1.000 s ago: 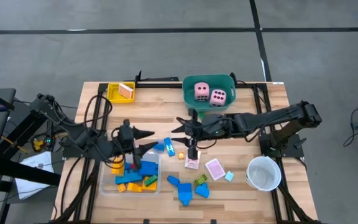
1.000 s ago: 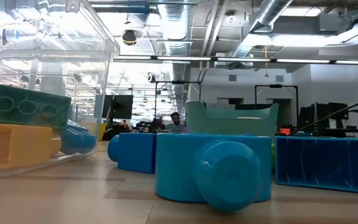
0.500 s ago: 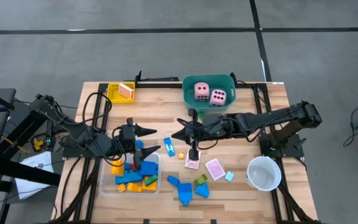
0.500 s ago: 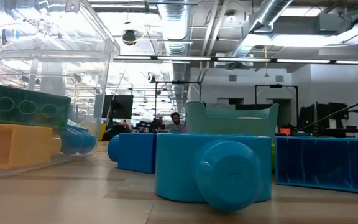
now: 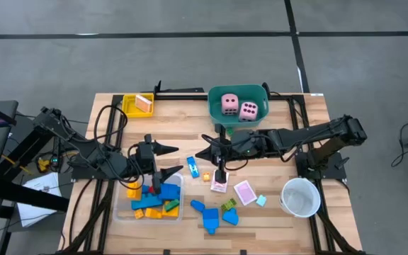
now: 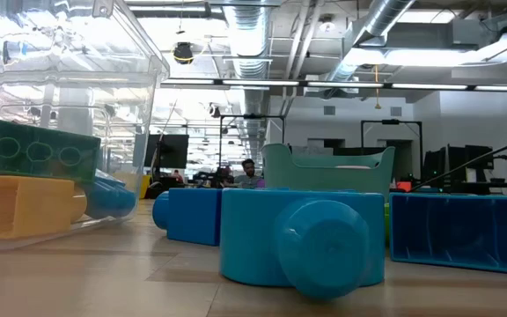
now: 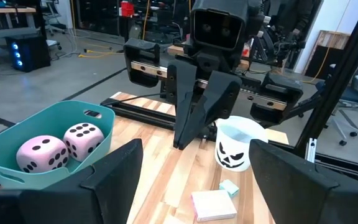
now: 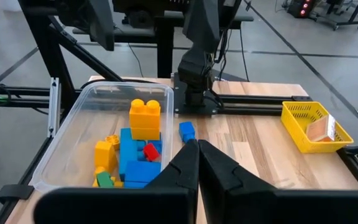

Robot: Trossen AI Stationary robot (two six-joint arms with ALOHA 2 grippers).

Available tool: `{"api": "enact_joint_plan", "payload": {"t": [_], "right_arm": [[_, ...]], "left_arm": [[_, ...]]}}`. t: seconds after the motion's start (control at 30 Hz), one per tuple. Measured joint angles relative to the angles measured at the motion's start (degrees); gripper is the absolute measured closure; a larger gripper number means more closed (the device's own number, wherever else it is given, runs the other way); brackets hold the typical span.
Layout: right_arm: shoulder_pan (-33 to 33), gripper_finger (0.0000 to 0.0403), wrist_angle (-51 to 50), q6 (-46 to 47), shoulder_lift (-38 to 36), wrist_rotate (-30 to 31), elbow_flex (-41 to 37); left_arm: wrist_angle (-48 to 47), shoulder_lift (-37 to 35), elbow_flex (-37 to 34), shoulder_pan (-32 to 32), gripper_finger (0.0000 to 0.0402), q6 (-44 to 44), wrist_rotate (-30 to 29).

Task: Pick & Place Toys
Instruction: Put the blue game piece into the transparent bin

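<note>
In the last second both tools changed. The left tool (image 5: 176,159) now hangs over the far edge of the clear tray (image 5: 122,212) with its fingers wide apart and nothing between them. They stood narrower before, so I judge that it has just let a block fall on the desk just beyond this tray. The right tool (image 5: 220,172) points toward the left tool, high over the middle of the desk (image 5: 275,152), near a pink card (image 5: 219,187). Its fingers were a little apart a second ago and are now pressed together. In the right wrist view no card shows between the fingers (image 8: 185,162), so I cannot tell if it took the card or closed on nothing. The card itself lies in the same place as before. For the task this means one more block probably lies on the desk beside the tray, and the card pick is in doubt. The two pink dice (image 5: 238,107) rest in the teal tub (image 5: 214,113). Some blue blocks (image 5: 207,216) and a second card (image 5: 245,192) lie loose on the desk near the tray.
</note>
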Motion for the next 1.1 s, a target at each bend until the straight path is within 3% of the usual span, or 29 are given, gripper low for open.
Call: {"api": "enact_joint_plan", "payload": {"t": [0.23,0.4,0.6,0.7,0.93,1.1], "right_arm": [[0.0,0.0402,0.0,0.04,0.0,0.01,-0.02],[-0.01,0.0402,-1.16,2.85,-0.15,0.06,-0.02],[-0.13,0.0403,-6.71,6.65,-0.2,0.14,-0.02],[-0.13,0.0403,-10.04,8.38,-0.2,0.16,-0.02],[-0.06,0.0403,-15.64,11.98,-0.2,0.16,-0.04],[0.98,0.0403,-18.94,14.02,-0.2,0.27,-0.04]], "left_arm": [[-0.02,0.0,0.0,0.0,0.0111,-0.45,-0.71],[-0.22,-0.49,0.0,1.13,0.011,-1.55,-7.19],[-2.01,-3.43,2.58,10.15,0.01,-4.43,-6.98],[-9.41,-3.98,7.94,17.59,0.0096,-5.21,-0.91],[-41.93,2.05,24.25,36.02,0.0096,-14.6,16.41],[-51.45,6.83,28.04,44.36,0.0096,-13.52,26.45]]}}
